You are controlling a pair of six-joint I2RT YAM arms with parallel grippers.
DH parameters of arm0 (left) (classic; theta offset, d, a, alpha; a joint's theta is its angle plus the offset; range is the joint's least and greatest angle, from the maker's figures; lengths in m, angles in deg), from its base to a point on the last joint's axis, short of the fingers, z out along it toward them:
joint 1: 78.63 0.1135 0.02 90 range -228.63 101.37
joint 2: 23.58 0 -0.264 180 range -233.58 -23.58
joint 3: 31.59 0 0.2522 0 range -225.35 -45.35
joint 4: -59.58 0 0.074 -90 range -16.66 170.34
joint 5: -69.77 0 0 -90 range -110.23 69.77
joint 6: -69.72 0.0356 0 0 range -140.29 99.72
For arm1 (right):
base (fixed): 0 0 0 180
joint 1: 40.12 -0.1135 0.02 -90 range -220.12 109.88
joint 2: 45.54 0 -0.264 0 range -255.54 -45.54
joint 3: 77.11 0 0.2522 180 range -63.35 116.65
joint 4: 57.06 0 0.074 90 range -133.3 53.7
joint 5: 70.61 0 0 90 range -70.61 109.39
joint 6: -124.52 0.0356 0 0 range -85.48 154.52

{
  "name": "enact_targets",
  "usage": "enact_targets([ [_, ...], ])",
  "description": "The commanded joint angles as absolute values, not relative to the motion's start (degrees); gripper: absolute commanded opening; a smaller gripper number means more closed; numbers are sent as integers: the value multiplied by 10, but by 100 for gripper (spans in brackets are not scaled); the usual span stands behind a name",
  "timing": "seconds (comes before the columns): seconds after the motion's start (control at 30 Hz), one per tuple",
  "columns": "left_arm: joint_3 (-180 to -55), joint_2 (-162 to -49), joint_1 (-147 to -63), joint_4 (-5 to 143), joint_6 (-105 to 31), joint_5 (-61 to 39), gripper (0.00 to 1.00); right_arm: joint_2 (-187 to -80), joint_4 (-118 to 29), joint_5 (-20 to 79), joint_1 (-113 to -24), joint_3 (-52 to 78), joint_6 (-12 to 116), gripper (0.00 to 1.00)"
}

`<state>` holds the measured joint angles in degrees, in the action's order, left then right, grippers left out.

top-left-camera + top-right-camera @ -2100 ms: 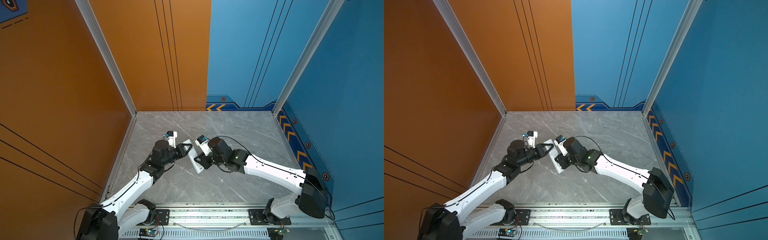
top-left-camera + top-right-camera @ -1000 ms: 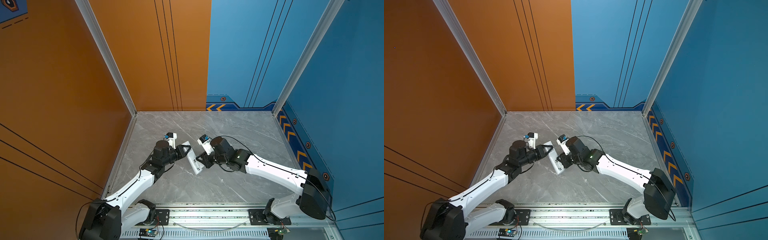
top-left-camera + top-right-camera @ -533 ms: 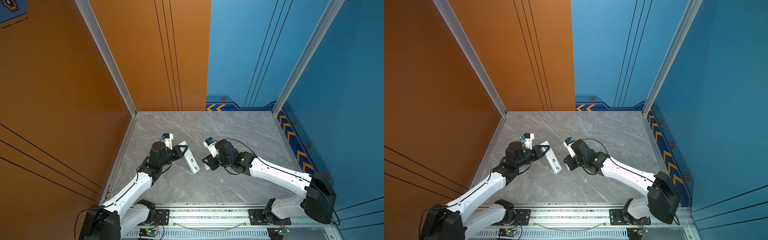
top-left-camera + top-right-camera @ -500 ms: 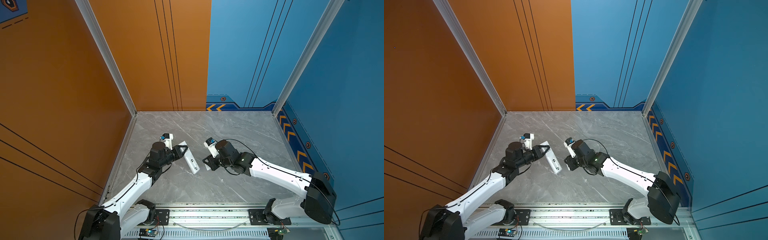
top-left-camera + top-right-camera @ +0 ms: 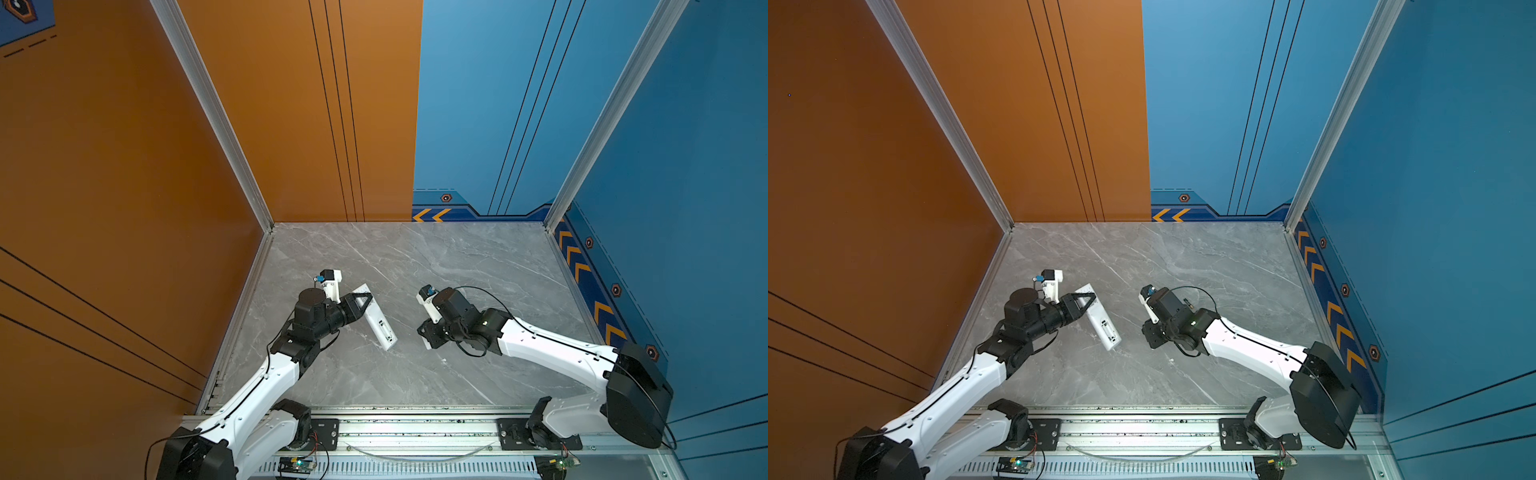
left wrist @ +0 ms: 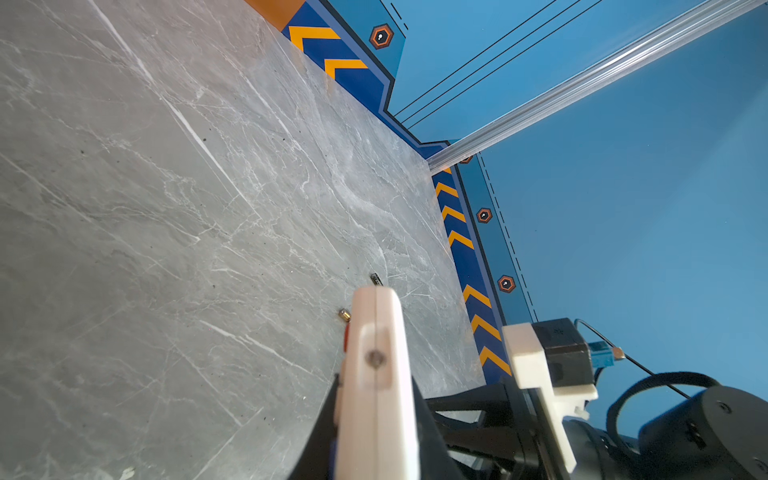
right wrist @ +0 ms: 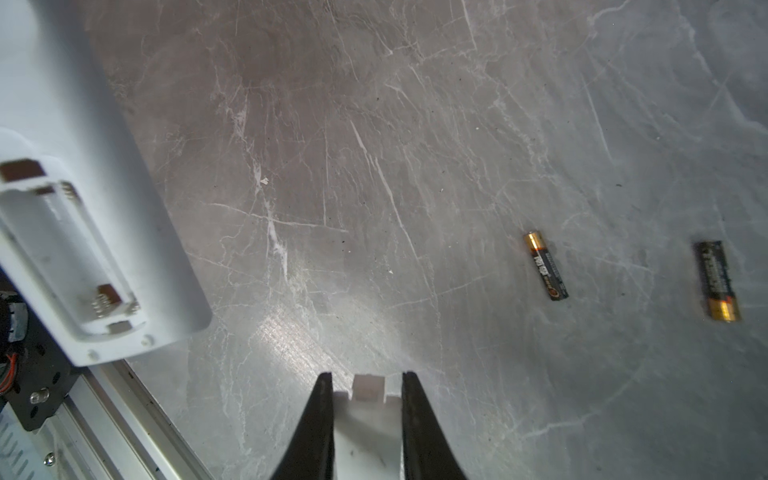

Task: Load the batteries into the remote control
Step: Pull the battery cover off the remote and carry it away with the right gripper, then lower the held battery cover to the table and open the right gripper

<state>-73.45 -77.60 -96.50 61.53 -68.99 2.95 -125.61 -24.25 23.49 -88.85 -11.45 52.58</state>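
The remote control [image 5: 379,323] [image 5: 1103,322] is a long white bar, back side up, with my left gripper [image 5: 366,296] [image 5: 1090,296] shut on its far end. Its battery compartment [image 7: 70,253] stands uncovered and empty, a spring showing at one end. In the left wrist view the remote [image 6: 374,316] runs out edge-on from between the fingers of the left gripper [image 6: 376,380]. Two batteries [image 7: 546,266] [image 7: 717,280], black with gold ends, lie apart on the table. My right gripper [image 7: 368,380] [image 5: 426,337] is shut on the small white battery cover [image 7: 368,436], to the right of the remote.
The grey marble table [image 5: 415,257] is walled by orange panels at left and back and blue panels at right. An aluminium rail [image 5: 415,432] with both arm bases runs along the front edge. The right arm's cable [image 5: 482,291] loops above its wrist.
My right gripper has drawn away to the right from the remote, carrying the battery cover. My left gripper has shifted a little left with the remote, leaving a gap between the two.
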Motion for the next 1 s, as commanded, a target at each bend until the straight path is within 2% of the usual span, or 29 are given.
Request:
enact_targets([
  [0.0, -723, -761, -958, 624, -687, 32, 0, -1277, -220, 209, -885, -126, 532, 21],
  [0.97, -681, -716, -931, 629, -696, 53, 0, -1386, -233, 187, -884, -133, 541, 20],
])
